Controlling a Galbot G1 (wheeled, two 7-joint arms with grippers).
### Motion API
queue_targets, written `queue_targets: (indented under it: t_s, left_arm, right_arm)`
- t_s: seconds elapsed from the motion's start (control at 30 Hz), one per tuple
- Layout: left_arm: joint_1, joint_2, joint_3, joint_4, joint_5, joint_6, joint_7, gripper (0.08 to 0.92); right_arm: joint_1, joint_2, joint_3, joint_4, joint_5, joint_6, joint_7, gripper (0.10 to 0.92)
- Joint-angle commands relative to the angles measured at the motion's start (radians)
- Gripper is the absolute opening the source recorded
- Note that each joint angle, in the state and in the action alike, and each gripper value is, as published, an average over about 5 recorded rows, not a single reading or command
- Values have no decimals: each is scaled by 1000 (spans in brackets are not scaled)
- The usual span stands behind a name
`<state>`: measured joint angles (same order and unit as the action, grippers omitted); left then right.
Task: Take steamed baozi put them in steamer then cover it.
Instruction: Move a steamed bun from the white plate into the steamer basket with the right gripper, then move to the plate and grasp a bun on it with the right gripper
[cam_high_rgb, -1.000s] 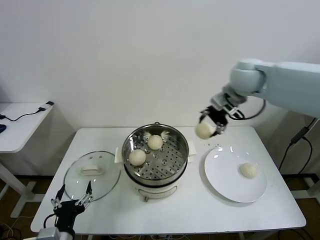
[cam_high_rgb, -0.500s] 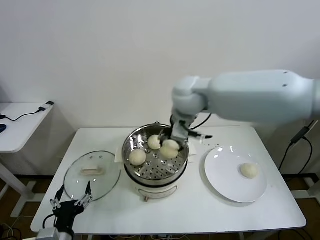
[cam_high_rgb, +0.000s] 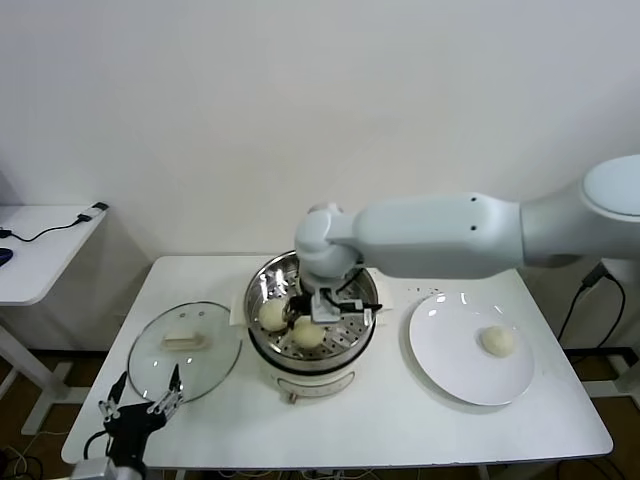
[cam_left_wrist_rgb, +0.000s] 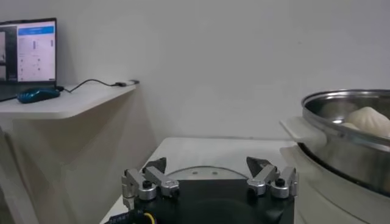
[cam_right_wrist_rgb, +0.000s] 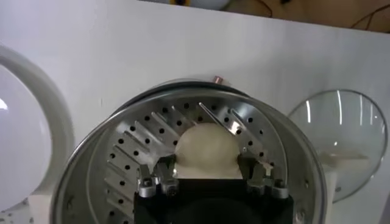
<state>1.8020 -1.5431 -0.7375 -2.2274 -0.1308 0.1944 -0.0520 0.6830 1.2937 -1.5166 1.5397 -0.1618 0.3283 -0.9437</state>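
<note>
My right gripper reaches down into the steel steamer and is shut on a cream-white baozi low over the front of the perforated floor. In the right wrist view that baozi sits between the two fingers. A second baozi lies at the basket's left. Another baozi rests on the white plate to the right. The glass cover lies flat on the table left of the steamer. My left gripper hangs open at the table's front left corner, just in front of the cover.
The steamer sits in a white pot base at mid-table. My right arm spans the air above the table's back right part and hides the basket's back. A side table with cables stands to the left.
The right arm swung left from beside the plate over the steamer and lowered the held baozi into the front of the basket. The left arm stayed still.
</note>
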Motion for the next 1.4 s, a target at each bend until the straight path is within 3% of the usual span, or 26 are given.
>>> queue_targets:
  t_s: [0.03, 0.3, 0.47, 0.63, 0.83, 1.13, 1.4]
  left_arm:
    - [1, 1, 0, 0, -1, 1, 0, 823]
    - [0, 2, -4, 0, -5, 2, 0, 823]
    - [-1, 2, -4, 0, -5, 1, 1, 823]
    - [-2, 1, -1, 0, -3, -1, 1, 823]
    - [-4, 2, -2, 0, -6, -2, 1, 823]
    - [-22, 6, -10, 0, -16, 8, 5, 823]
    - [-23, 0, -8, 0, -3, 15, 8, 823]
  right_arm:
    - [-70, 37, 11, -27, -67, 11, 13, 687]
    - [-7, 7, 15, -11, -27, 7, 4, 695]
    - [75, -58, 33, -47, 68, 17, -11, 794]
    - [214, -185, -22, -137, 314, -3, -80, 822]
    - [410, -380, -323, -256, 656, -205, -154, 823]
    - [225, -666, -390, -323, 695, -382, -148, 823]
    - [-90, -733, -158, -413, 579, -413, -130, 823]
